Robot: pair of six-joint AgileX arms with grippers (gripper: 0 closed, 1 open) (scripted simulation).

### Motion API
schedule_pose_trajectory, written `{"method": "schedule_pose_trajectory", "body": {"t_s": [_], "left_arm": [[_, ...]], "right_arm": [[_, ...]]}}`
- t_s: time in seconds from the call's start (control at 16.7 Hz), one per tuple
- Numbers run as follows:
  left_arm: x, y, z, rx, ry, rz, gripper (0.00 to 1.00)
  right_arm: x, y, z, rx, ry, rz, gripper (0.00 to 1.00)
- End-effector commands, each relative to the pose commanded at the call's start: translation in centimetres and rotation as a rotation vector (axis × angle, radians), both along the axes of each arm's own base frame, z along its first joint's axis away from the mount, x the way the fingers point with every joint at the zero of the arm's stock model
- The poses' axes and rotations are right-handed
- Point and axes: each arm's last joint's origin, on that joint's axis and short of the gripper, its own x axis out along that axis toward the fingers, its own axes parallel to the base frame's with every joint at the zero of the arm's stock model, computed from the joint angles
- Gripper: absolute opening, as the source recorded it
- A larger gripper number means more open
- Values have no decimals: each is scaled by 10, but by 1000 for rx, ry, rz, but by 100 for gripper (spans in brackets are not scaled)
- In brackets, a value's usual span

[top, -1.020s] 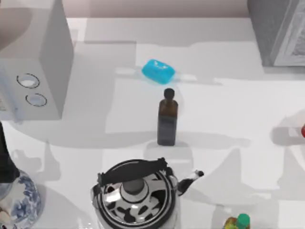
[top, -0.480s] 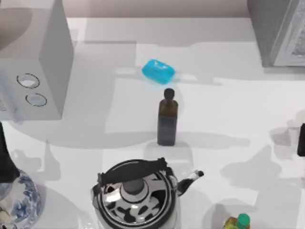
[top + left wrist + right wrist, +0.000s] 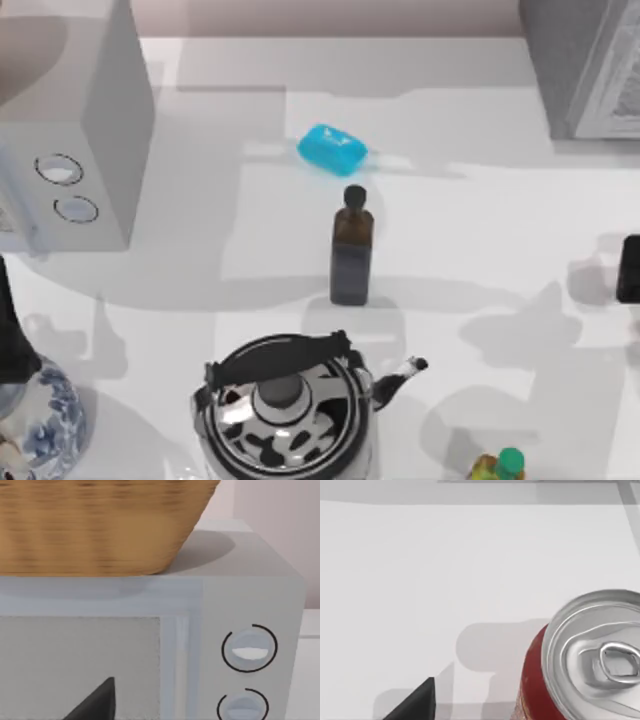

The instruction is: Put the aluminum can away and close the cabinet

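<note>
The aluminum can (image 3: 585, 670), red-sided with a silver top and pull tab, stands upright on the white table close below my right wrist camera. In the top view a dark part of my right gripper (image 3: 629, 268) sits at the table's right edge and covers the can. The cabinet (image 3: 565, 60), dark grey and speckled, stands at the back right corner, its pale framed panel door (image 3: 620, 85) cut by the view's edge. My left arm (image 3: 10, 325) is parked at the left edge, its wrist camera facing the light grey box (image 3: 250, 595).
A blue soap-like block (image 3: 332, 149) and a dark brown bottle (image 3: 351, 250) stand mid-table. A black-and-white kettle (image 3: 285, 405) is at the front, a blue-white vase (image 3: 45, 425) front left, a green-capped bottle (image 3: 500, 466) front right. A wicker basket (image 3: 100, 525) tops the dialled box (image 3: 70, 130).
My right gripper came in at the right edge over the can's red sliver, then shifted a little toward the back; its shadow spread across the table's right side.
</note>
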Motion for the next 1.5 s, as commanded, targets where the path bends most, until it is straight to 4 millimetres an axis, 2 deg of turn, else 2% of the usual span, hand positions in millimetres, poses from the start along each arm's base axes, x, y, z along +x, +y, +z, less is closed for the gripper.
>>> {"method": "schedule_pose_trajectory", "body": {"t_s": [0.3, 0.48, 0.78, 1.5], "left_arm": [[0, 0, 0, 0, 0, 0, 100], [0, 0, 0, 0, 0, 0, 100], [0, 0, 0, 0, 0, 0, 100], [0, 0, 0, 0, 0, 0, 100]], "right_arm": [[29, -1, -20, 0, 4, -1, 100], [28, -1, -32, 0, 9, -1, 100], [26, -1, -34, 0, 6, -1, 100], [26, -1, -34, 0, 6, -1, 10]]}}
